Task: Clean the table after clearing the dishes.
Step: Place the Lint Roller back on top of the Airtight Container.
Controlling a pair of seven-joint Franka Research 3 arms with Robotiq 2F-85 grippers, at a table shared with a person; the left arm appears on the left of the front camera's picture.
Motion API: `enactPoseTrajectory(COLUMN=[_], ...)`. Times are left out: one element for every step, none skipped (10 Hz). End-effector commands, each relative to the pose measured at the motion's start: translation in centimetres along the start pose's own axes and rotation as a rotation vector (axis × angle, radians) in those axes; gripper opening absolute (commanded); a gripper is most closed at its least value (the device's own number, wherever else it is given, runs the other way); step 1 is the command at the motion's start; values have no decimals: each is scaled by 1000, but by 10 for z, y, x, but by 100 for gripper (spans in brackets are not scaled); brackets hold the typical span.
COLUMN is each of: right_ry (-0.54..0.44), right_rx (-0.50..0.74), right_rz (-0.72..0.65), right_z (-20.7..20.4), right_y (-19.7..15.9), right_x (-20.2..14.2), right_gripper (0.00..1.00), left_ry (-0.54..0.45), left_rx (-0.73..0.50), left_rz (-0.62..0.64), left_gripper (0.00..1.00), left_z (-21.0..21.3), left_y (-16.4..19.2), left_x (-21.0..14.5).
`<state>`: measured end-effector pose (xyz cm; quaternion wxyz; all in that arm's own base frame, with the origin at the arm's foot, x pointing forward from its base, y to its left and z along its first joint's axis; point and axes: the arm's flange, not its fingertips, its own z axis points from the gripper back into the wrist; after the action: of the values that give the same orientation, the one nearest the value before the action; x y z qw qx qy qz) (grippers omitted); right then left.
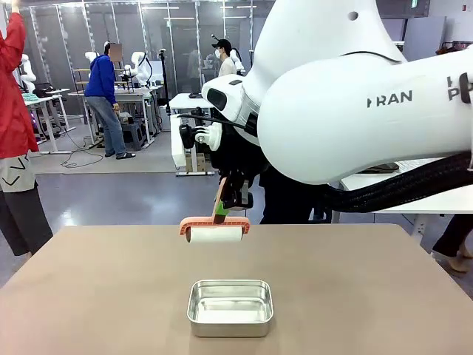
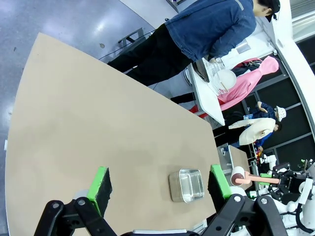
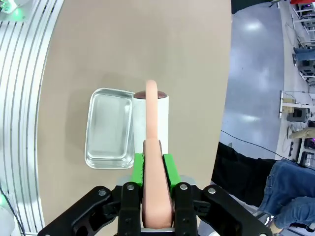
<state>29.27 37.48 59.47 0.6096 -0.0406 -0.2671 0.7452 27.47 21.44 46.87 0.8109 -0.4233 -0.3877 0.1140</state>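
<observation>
We saw the table (image 1: pixel 111 296), beige-brown, spreading across the front view with a small steel pan (image 1: pixel 230 308) near its middle. Above its far part our right gripper (image 1: pixel 229 198) was clamped on the salmon-pink handle of a lint roller (image 1: pixel 215 230), whose white roll hung over the top just beyond the pan. Our left gripper (image 2: pixel 157 183) hovered high over the table with its green-padded jaws spread wide, gripping nothing.
</observation>
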Motion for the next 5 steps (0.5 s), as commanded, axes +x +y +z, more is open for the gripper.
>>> enactPoseTrajectory(right_ry=[-3,0,29,28,20], right_rx=[-24,0,90,157,227], right_rz=[-27,0,-37,-73,-113], right_z=[1,0,-20,-36,-47], right_y=[3,0,-3,-8,-12], right_x=[6,0,0,-2,-6], right_gripper=[21,21,21,21,21], left_ry=[5,5,5,5,5], left_rx=[-8,-8,-8,-8,-8], left_rz=[-4,-4,-4,-4,-4], left_gripper=[100,100,100,100,100], left_z=[2,2,2,2,2], left_y=[-1,-1,-1,-1,-1], left_x=[-1,-1,-1,-1,-1])
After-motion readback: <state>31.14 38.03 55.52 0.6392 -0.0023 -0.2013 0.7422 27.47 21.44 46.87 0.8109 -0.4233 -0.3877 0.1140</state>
